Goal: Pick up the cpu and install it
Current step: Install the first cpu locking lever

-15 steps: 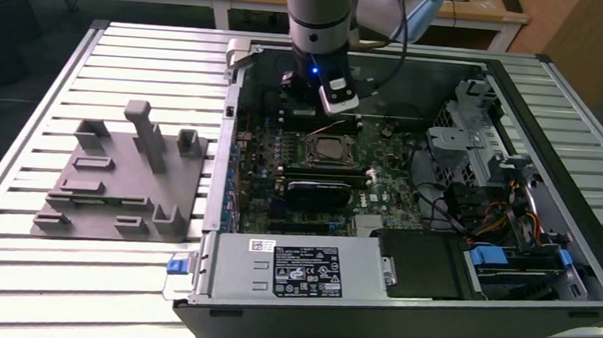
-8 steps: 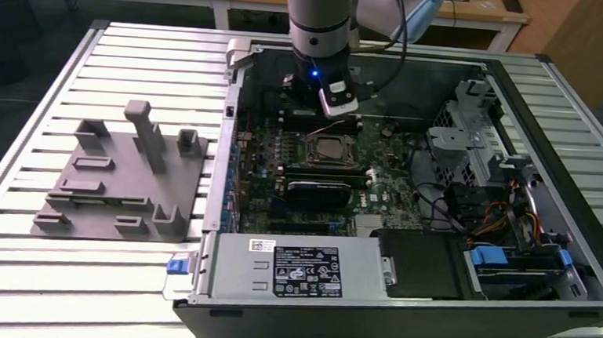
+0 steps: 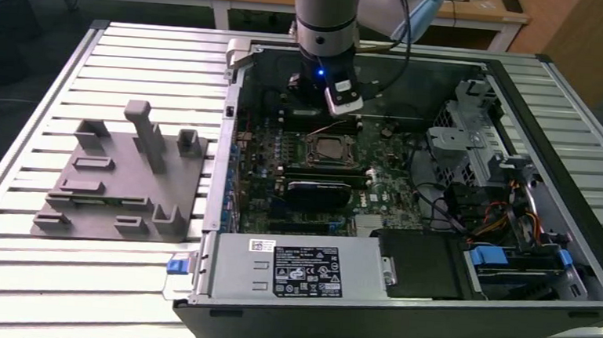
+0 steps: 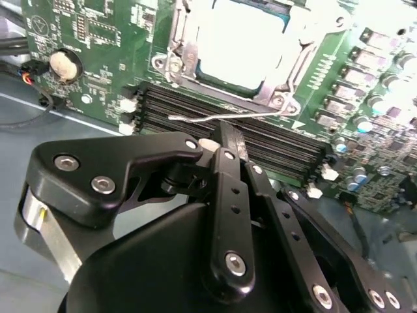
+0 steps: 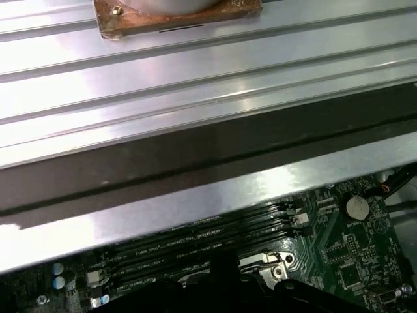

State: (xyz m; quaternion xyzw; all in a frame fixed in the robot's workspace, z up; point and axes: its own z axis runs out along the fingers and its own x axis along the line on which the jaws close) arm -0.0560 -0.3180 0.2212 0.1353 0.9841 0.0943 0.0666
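The cpu (image 3: 330,148) lies flat in the square metal-framed socket (image 3: 329,156) on the green motherboard inside the open computer case. In the second wrist view its bright silver top (image 4: 244,39) sits inside the socket frame (image 4: 182,49). A thin wire lever (image 4: 260,115) runs along the socket's side, over the black memory slots (image 4: 273,147). My gripper (image 4: 220,130) hangs just behind the socket, its black fingers pressed together with the tips close to that lever. In the exterior view the gripper (image 3: 326,117) is low over the board, beyond the socket.
A grey plastic fixture (image 3: 123,178) with upright blocks stands on the slatted table at the exterior view's left. The case holds a power supply (image 3: 295,267), drive cage (image 3: 471,140) and cables. A coin battery (image 5: 357,207) and the case wall (image 5: 195,195) are near the gripper.
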